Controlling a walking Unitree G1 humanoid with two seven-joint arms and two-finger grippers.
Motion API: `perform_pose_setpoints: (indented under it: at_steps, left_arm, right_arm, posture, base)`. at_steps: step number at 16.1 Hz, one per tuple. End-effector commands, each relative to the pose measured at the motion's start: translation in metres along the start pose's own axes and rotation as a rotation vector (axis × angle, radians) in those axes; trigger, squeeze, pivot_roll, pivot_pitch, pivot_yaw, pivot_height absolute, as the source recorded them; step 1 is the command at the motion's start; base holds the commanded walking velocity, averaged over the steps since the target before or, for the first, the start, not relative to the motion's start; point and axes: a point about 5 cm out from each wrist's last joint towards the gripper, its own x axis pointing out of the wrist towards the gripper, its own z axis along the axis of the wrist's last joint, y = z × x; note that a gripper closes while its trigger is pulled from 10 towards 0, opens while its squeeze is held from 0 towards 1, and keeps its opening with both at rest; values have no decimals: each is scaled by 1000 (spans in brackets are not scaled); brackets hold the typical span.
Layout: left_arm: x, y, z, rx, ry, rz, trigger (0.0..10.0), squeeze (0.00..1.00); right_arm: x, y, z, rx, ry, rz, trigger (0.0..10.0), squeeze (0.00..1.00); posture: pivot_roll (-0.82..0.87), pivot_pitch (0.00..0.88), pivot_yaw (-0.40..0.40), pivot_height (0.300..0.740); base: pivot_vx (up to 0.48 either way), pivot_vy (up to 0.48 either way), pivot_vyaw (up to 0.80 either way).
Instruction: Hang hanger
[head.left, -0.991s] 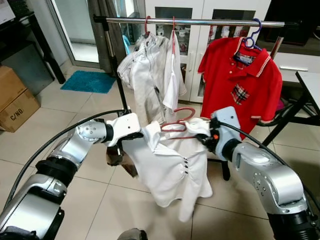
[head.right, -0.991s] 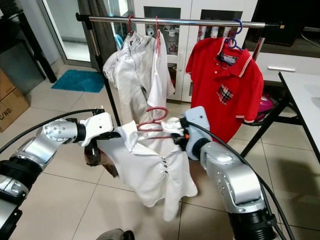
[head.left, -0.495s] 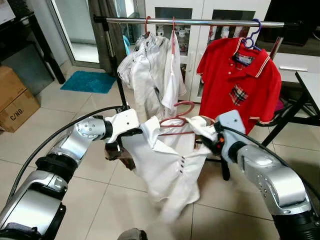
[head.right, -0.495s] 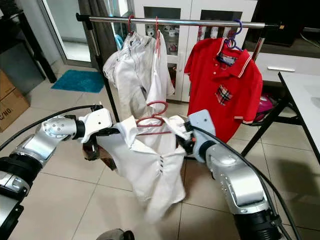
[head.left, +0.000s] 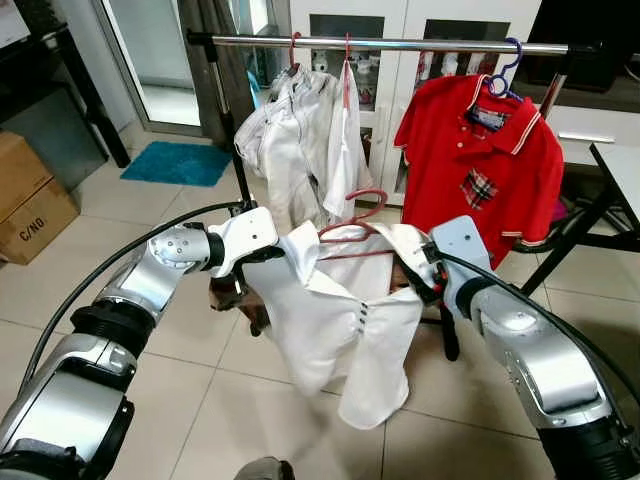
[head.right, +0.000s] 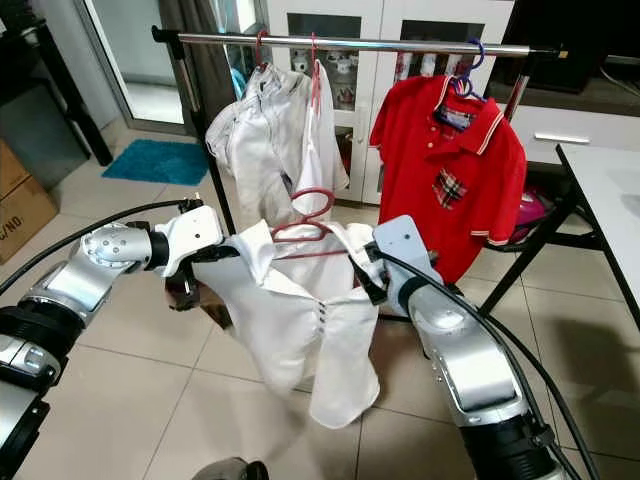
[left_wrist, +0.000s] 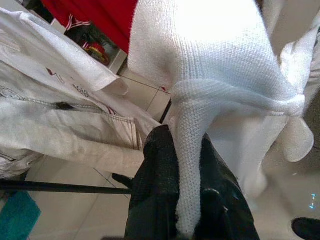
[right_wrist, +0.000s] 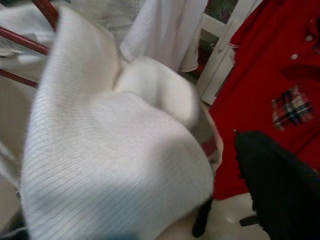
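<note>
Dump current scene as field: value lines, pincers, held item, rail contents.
left pincer: shut on white shirt, at its left shoulder
right pincer: at shirt's right shoulder; open
red hanger: inside the shirt, hook up, below the rail, not hung
rail: holds white garments on the left, red polo on a blue hanger on the right
free rail span: between white garments and polo

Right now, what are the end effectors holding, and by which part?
The white shirt on its red hanger: the left end effector pinches one shoulder, the right end effector is open at the other shoulder.
</note>
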Motion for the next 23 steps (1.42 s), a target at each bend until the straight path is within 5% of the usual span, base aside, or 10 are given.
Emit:
perform_pose_setpoints:
  at_steps: [1, 6, 7, 12, 15, 16, 17, 19, 21, 23]
  left_arm:
    - [-4, 10, 5, 13, -15, 31, 0, 0]
    - [-2, 12, 9, 15, -23, 39, 0, 0]
    - [-2, 13, 10, 17, -24, 40, 0, 0]
    - [-3, 15, 12, 17, -37, 56, 0, 0]
    - [-5, 21, 12, 12, -31, 98, 0, 0]
    - [-5, 21, 13, 12, -34, 96, 0, 0]
    - [-4, 21, 14, 11, -47, 90, 0, 0]
    - [-3, 19, 16, 10, -61, 80, 0, 0]
    - [-2, 18, 17, 9, -71, 75, 0, 0]
    - [-8, 19, 16, 24, -94, 30, 0, 0]
  right_arm:
    - [-1, 1, -1, -13, 10, 14, 10000, 1000]
    - [0, 14, -7, -49, 47, 114, 10000, 1000]
    - [0, 8, -10, -87, 73, 68, 10000, 0]
    - [-1, 18, 1, 19, -32, 166, 10000, 0]
    - [-5, 20, 1, -113, -63, 220, 10000, 0]
    - [-4, 12, 3, -80, -69, 157, 10000, 0]
    - [-7, 12, 15, 151, -161, 207, 10000, 0]
    - [-3, 4, 7, -37, -124, 99, 10000, 0]
    - [-7, 11, 9, 47, -185, 205, 10000, 0]
    - [-20, 4, 20, -85, -291, 284, 10000, 0]
  posture:
    - [-104, 0, 56, 740]
    - [-106, 0, 61, 740]
    - [-107, 0, 62, 740]
    - [-106, 0, 64, 740]
    - [-106, 0, 64, 740]
    - [-106, 0, 63, 740]
    - [-107, 0, 64, 740]
    - [-109, 0, 65, 740]
    - [-106, 0, 61, 740]
    - [-106, 0, 63, 740]
  base:
    - [0, 0, 0]
    - [0, 0, 0]
    - [0, 0, 0]
    - [0, 0, 0]
    - [0, 0, 0]
    - [0, 0, 0]
    - [0, 0, 0]
    - [0, 0, 0]
    - [0, 0, 0]
    - [0, 0, 0]
